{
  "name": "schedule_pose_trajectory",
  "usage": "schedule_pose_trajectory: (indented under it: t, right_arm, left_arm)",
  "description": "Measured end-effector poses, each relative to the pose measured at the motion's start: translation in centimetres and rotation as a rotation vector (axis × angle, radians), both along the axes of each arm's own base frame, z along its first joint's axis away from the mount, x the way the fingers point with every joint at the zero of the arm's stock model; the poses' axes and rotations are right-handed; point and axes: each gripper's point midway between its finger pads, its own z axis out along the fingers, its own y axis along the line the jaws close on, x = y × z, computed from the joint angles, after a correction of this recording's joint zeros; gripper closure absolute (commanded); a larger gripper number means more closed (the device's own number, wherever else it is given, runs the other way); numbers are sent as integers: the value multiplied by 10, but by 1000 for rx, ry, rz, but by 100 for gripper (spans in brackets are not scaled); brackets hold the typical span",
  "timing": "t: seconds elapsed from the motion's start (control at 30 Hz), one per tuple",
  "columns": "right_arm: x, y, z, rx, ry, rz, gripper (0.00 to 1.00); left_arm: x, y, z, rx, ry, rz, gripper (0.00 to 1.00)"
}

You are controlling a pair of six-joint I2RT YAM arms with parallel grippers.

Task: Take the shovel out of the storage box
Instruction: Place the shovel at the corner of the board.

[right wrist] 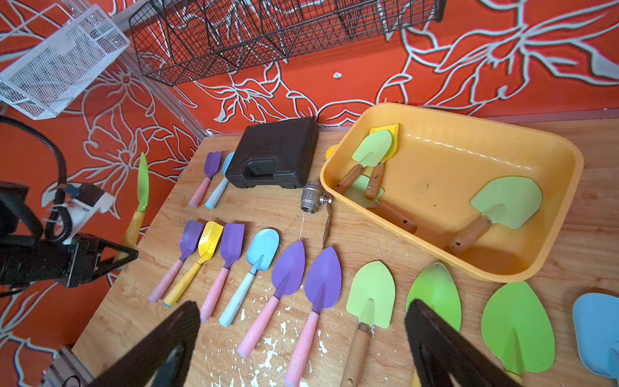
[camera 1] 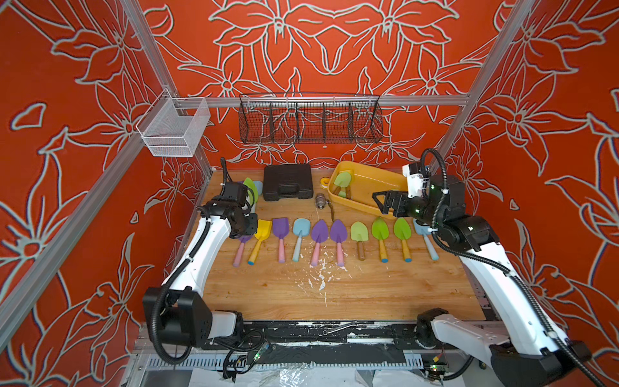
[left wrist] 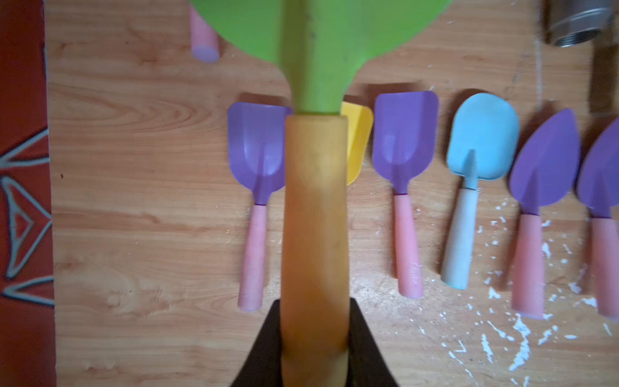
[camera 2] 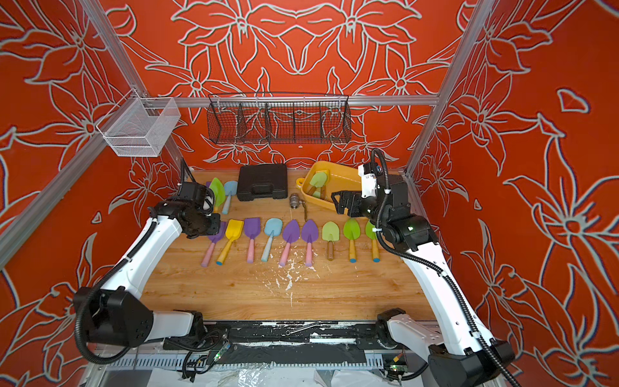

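Observation:
The yellow-orange storage box (camera 1: 375,182) (right wrist: 452,160) stands at the back right of the table. Pale green shovels with brown handles lie inside it, one (right wrist: 507,201) near the right wall. Others (right wrist: 371,149) (camera 1: 341,181) are piled at the left end over a yellow blade (right wrist: 391,129). My right gripper (right wrist: 303,306) (camera 1: 378,201) is open and empty, hovering by the box's near rim. My left gripper (left wrist: 315,301) is shut on the yellow-orange handle of a bright green shovel (left wrist: 318,43) (camera 1: 250,187), held above the left end of the row.
A row of purple, yellow, blue and green shovels (camera 1: 318,231) lies across the table's middle. A black tool case (camera 1: 288,182) and a metal valve (camera 1: 321,201) sit left of the box. A black wire basket (camera 1: 310,120) and a white one (camera 1: 174,129) hang above.

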Motion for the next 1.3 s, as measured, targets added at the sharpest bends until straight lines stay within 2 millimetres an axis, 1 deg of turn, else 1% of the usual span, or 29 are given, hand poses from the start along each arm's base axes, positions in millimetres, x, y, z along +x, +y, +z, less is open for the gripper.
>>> schedule_pose_trajectory:
  t: [0.13,0.23,0.5,0.57,0.7,1.03,1.13,1.3]
  right_arm:
    - [13,4,-7,-17,26,14,2]
    - [27,7,-15,-30,50,16,2]
    - [77,19,-28,-59,105,14,2]
    - [89,21,-31,-69,116,11,2]
    - [107,24,-37,-79,132,7,2]
    - [139,24,-62,-111,227,-34,3]
    - [148,23,-73,-108,272,-53,3]
    - [155,22,-98,-108,361,-74,4]
  left_arm:
    - [6,32,-27,54,104,36,100]
    - [12,50,-42,74,156,42,100]
    - [46,85,-65,130,208,44,100]
    - [51,95,-70,144,217,55,100]
    - [60,114,-78,172,234,72,100]
    - [89,149,-90,210,234,88,100]
    - [96,161,-92,215,232,92,100]
    - [110,184,-95,214,220,118,100]
